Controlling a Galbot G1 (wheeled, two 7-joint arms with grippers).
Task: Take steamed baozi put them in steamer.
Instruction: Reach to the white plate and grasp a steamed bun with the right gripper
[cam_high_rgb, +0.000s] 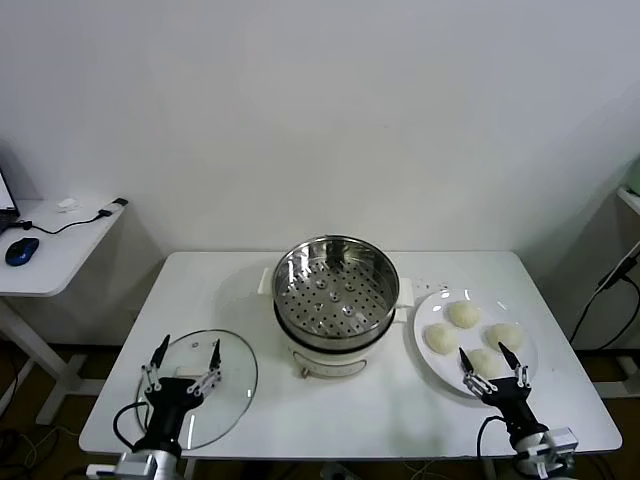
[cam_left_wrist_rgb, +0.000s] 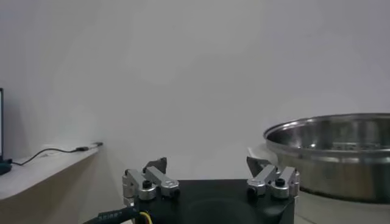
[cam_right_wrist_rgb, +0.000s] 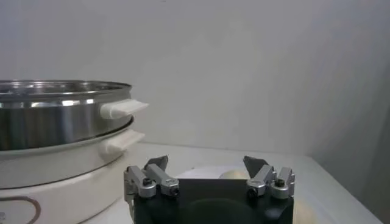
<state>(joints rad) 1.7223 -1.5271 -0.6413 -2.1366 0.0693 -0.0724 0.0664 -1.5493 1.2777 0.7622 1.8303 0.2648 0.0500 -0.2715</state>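
two grippers wait at the near edge of a white table (cam_high_rgb: 400, 400).

four cream-white round baozi (cam_high_rgb: 463, 314) lie on a flat white plate (cam_high_rgb: 428, 362), right of the empty shiny steel steamer (cam_high_rgb: 335, 290). the right gripper (cam_high_rgb: 494, 364) hovers spread-jawed over the plate's near side; the left gripper (cam_high_rgb: 183, 359), also spread, hangs above a round glass lid (cam_high_rgb: 235, 385).

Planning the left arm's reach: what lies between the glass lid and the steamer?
Only bare white table separates the glass lid from the steamer, seen in the head view.
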